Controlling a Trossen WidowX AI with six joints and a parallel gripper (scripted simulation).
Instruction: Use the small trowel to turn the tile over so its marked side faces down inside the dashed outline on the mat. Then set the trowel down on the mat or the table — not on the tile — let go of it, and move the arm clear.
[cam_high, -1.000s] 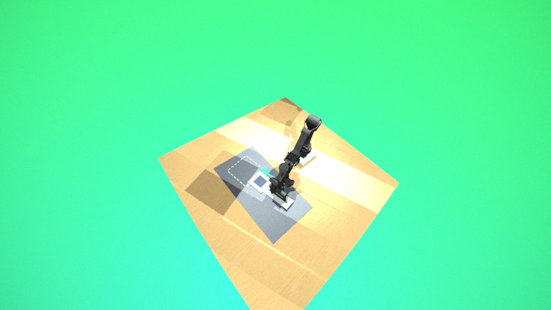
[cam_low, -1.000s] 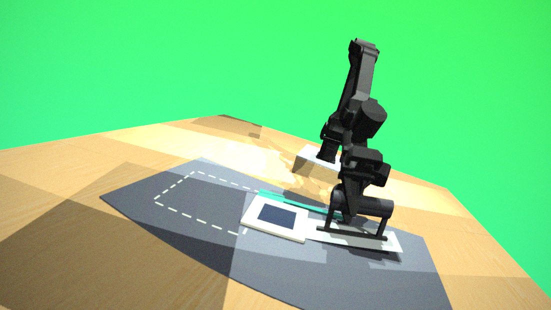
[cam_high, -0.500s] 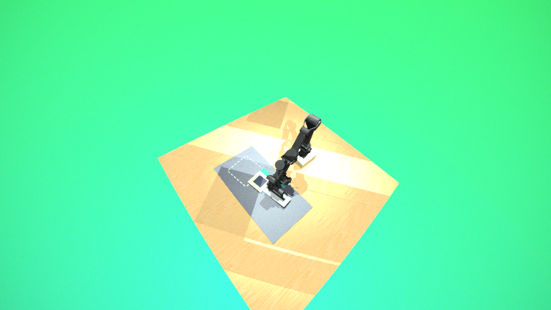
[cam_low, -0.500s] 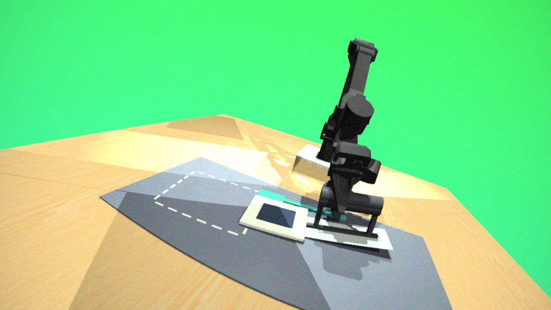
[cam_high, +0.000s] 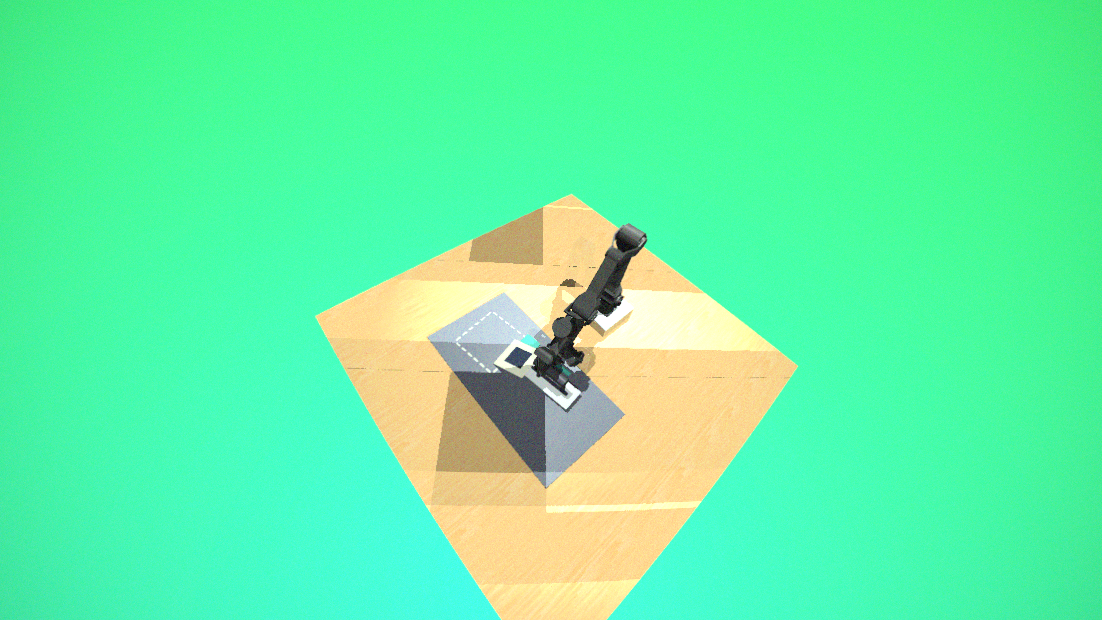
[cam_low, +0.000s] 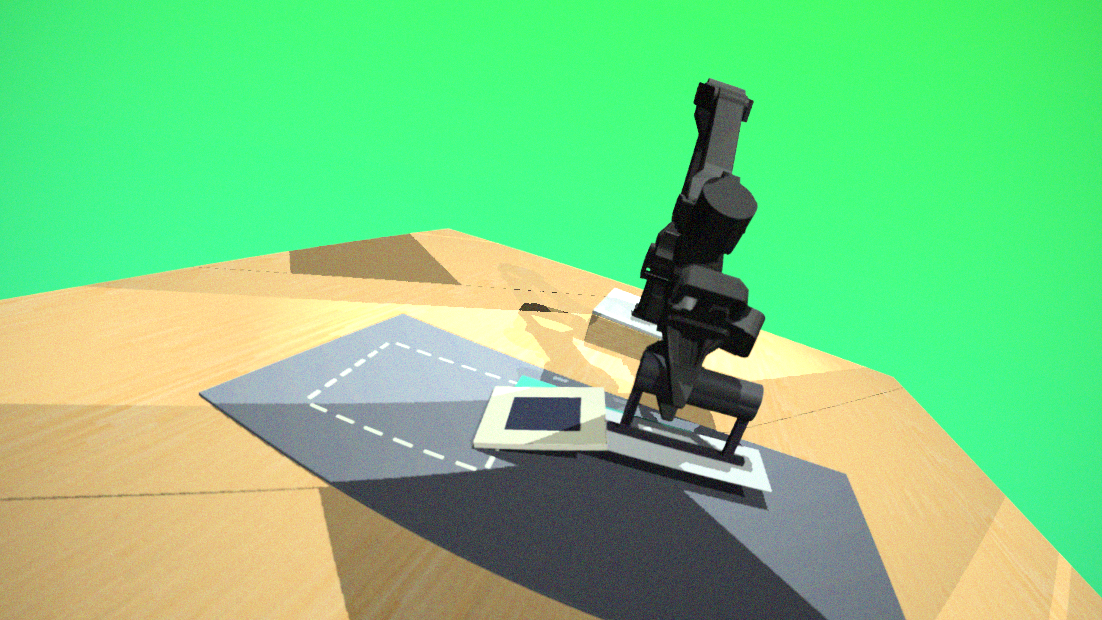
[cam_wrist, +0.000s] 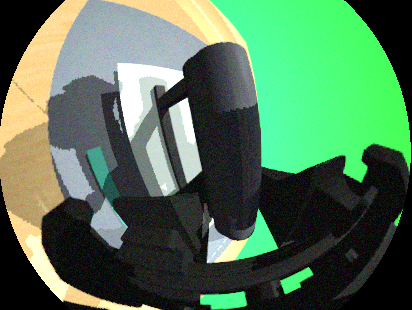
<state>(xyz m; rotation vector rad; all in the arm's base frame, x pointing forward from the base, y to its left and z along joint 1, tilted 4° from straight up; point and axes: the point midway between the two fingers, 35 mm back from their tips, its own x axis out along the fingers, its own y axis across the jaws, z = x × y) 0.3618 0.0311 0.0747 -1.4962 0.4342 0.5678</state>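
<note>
- Top view: a wooden table (cam_high: 655, 431) (cam_low: 154, 339) (cam_wrist: 25, 65) spans the middle and bottom of the frame, against bright green; a gray mat (cam_high: 585, 431) (cam_low: 539, 524) (cam_wrist: 135, 30) lies on it, left of and below a pale base block (cam_high: 612, 326) (cam_low: 616, 331).
- A black arm (cam_high: 604, 281) (cam_low: 720, 138) reaches over the mat from the upper right.
- At the frame's center, the cream tile (cam_high: 517, 355) (cam_low: 539, 416) shows its dark marked square upward; it overlaps the lower right part of the dashed outline (cam_high: 474, 357) (cam_low: 406, 441), so it is not turned over.
- Exterior view: the tile is slightly tilted, its near edge above a shadow. The pale blade of the trowel (cam_high: 568, 399) (cam_low: 693, 460) (cam_wrist: 135, 85) meets its right side; how far it goes underneath is hidden.
- Right of center, the gripper (cam_high: 556, 370) (cam_low: 671, 408) (cam_wrist: 223, 168) has its jaws closed around the trowel's thick black handle.
- Behind the tile runs a teal strip (cam_high: 530, 340) (cam_low: 531, 381) (cam_wrist: 100, 165).
- Wrist view: the handle stands large at center between dark fingers, with the white blade to its left.
</note>
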